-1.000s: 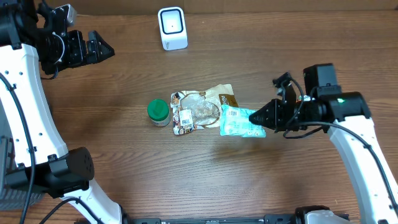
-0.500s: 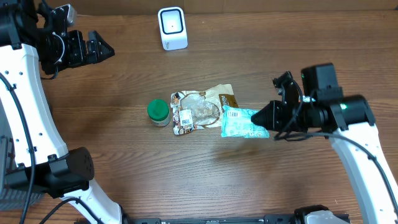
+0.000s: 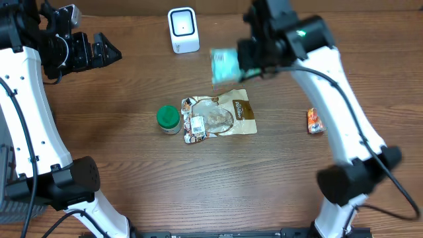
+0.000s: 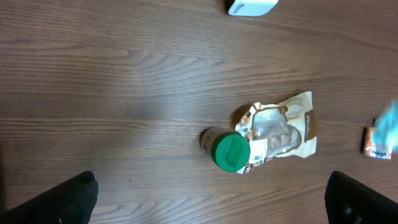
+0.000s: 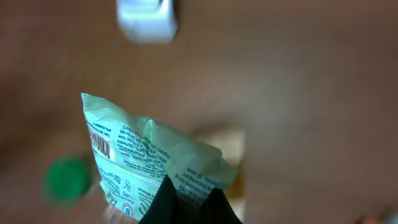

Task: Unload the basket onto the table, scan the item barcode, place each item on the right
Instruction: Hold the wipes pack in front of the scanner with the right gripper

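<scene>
The right tool [image 3: 246, 58] is pressed together on the lower edge of the packet [image 3: 225, 64], pinching it between both fingertips, as the right wrist view confirms [image 5: 186, 202]. The packet [image 5: 149, 162] is a pale mint-green pouch with a crimped top edge, crumpled film and dark fine print; a barcode [image 5: 99, 144] is printed along one side panel. The packet is held in the air over the far part of the table [image 3: 132, 185], beside the white scanner [image 3: 183, 30] on the side toward the right edge; it is motion-blurred in the overhead view. The scanner stands near the far edge. The left tool [image 3: 109, 51] is spread wide, holds nothing and sits over the far left corner. Near the table centre, a green-lidded jar [image 3: 168, 119] lies just beside a crumpled brown-and-clear snack pouch [image 3: 218, 116]. A small orange packet [image 3: 314, 121] lies apart, toward the right edge. The table surface is dark brown wood grain with a matte finish. Beyond the far edge, a pale tan strip is visible; nothing more of the room can be identified.
</scene>
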`<move>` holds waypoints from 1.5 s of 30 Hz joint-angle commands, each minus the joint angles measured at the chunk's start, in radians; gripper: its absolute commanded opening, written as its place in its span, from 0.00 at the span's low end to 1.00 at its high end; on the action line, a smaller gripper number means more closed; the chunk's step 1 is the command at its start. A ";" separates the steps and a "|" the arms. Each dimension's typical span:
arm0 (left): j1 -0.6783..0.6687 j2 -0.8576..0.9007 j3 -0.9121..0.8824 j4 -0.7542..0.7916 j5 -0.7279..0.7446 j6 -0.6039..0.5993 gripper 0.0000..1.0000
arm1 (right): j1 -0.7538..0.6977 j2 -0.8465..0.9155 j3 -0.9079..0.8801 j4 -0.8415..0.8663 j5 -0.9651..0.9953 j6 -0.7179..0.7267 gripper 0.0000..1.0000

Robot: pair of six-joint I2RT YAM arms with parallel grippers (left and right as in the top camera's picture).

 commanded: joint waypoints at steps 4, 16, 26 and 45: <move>-0.007 -0.006 0.010 -0.002 -0.003 0.019 1.00 | 0.080 0.167 0.066 0.366 0.604 -0.168 0.04; -0.007 -0.006 0.010 -0.002 -0.003 0.019 1.00 | 0.109 0.430 0.066 1.191 0.634 -0.900 0.04; -0.007 -0.006 0.010 -0.002 -0.004 0.019 0.99 | 0.161 0.569 0.066 1.415 0.541 -1.328 0.04; -0.007 -0.006 0.010 -0.002 -0.003 0.019 1.00 | 0.164 0.601 0.066 1.474 0.521 -1.350 0.04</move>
